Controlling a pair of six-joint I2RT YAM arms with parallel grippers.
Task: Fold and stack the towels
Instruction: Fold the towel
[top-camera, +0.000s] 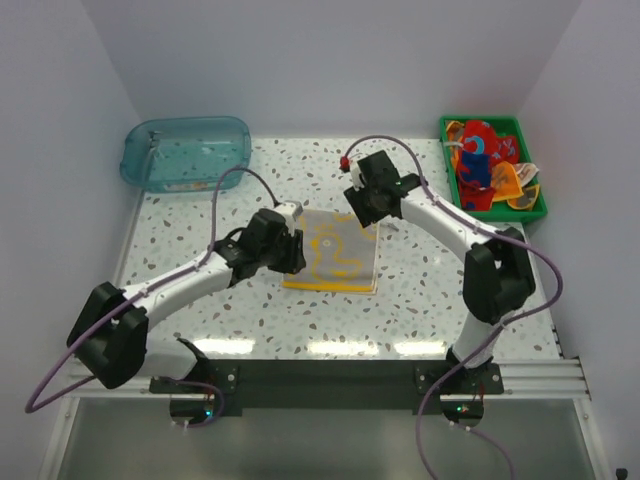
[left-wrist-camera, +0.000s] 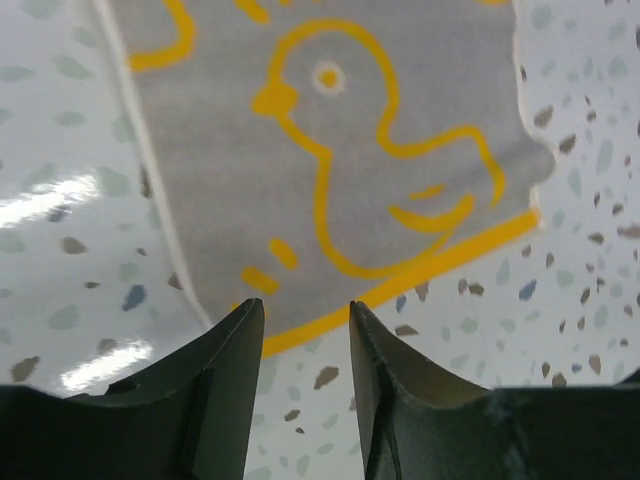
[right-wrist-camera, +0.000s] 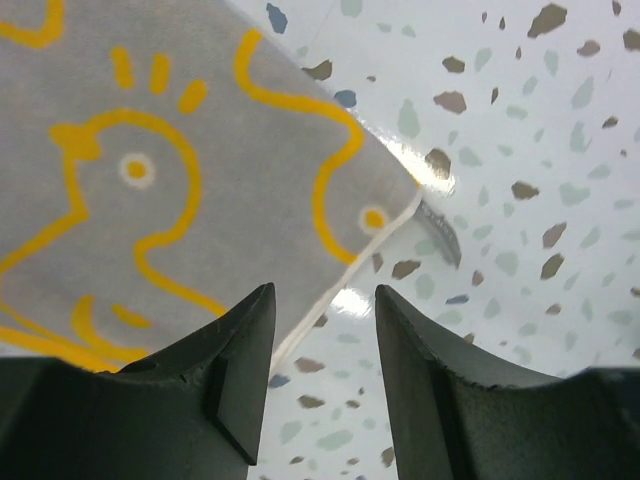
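towel (top-camera: 335, 252): soft matt cloth, printed
table (top-camera: 420, 290): smooth speckled top, pretty glossy, glare spots
tub (top-camera: 185, 152): clear blue plastic, shiny
tray (top-camera: 490, 121): green plastic
fingers (left-wrist-camera: 200, 390): dark, matt, plastic by the look

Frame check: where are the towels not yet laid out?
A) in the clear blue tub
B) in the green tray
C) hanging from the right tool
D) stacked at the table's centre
B: the heap of coloured towels sits in the green tray at the far right corner, while only the duck towel lies flat on the table.
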